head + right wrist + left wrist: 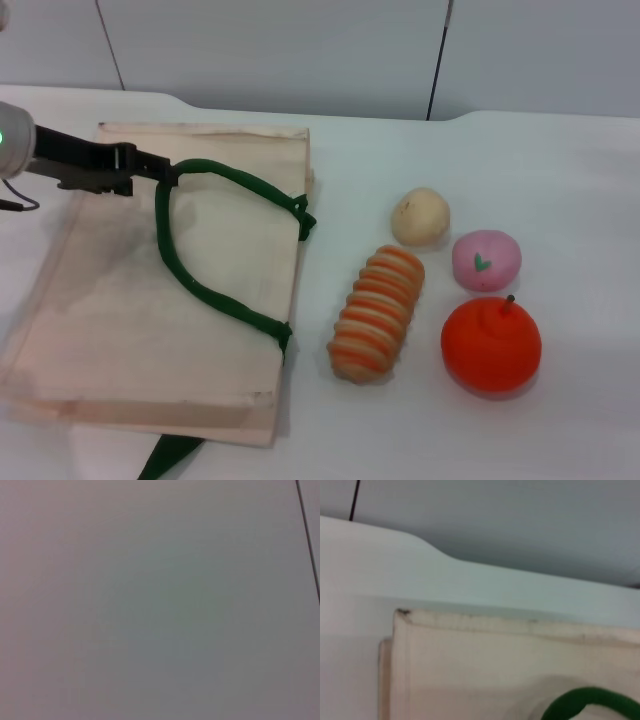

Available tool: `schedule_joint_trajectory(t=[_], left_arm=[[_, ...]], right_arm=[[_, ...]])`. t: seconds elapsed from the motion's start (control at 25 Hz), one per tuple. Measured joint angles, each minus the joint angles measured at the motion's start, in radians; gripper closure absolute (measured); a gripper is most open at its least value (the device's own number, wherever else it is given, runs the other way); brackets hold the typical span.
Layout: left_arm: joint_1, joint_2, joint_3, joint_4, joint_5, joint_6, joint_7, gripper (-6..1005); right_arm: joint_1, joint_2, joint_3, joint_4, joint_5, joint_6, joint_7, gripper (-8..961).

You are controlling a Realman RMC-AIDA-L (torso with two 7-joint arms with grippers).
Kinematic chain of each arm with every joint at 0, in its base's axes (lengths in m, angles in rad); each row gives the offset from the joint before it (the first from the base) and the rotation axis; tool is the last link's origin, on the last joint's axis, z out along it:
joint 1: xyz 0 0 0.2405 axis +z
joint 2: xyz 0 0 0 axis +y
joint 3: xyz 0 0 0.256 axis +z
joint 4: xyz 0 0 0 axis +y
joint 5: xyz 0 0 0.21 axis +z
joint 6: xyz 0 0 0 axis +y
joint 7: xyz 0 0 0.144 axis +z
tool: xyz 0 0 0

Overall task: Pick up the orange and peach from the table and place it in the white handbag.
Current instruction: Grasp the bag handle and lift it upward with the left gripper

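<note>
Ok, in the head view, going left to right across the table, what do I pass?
Left hand at the green strap handle → white handbag → orange-and-cream striped piece → beige ball → peach and orange, roughly level with each other at the far right.

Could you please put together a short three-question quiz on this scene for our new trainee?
1. True or false: the left gripper is at the green strap handle of the white handbag.
2. Which fruit lies nearest the front table edge in the head view? A) the peach B) the orange C) the beige ball
3. What lies between the handbag and the orange?

Key
1. True; its tip meets the handle's top loop over the bag.
2. B.
3. The orange-and-cream striped piece.
</note>
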Motion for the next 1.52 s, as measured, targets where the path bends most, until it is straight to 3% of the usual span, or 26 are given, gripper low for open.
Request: schedule_joint_trajectory(t=[0.16, 0.92, 1.12, 1.32, 1.52], left_arm=[[-0.011, -0.011, 0.0, -0.025, 0.017, 0.039, 0.026, 236], [-0.06, -0.013, 0.0, -0.183, 0.01, 0.166, 0.109, 237], [-0.06, -0.013, 0.0, -0.187, 0.01, 0.169, 0.11, 290], [-0.059, -0.015, 0.0, -0.187, 0.01, 0.175, 0.11, 541], [-0.053, -0.018, 0.0, -0.187, 0.007, 0.187, 0.11, 690]], right_arm=[[0.003, 0.0, 0.001, 0.0, 0.001, 0.0, 0.001, 117], [0.008, 0.0, 0.001, 0.007, 0.002, 0.0, 0.001, 131], [0.008, 0.0, -0.002, 0.008, 0.002, 0.0, 0.001, 135], [0.008, 0.0, -0.003, 0.008, 0.002, 0.0, 0.001, 138], [0.008, 0.0, -0.003, 0.008, 0.002, 0.0, 0.001, 142]])
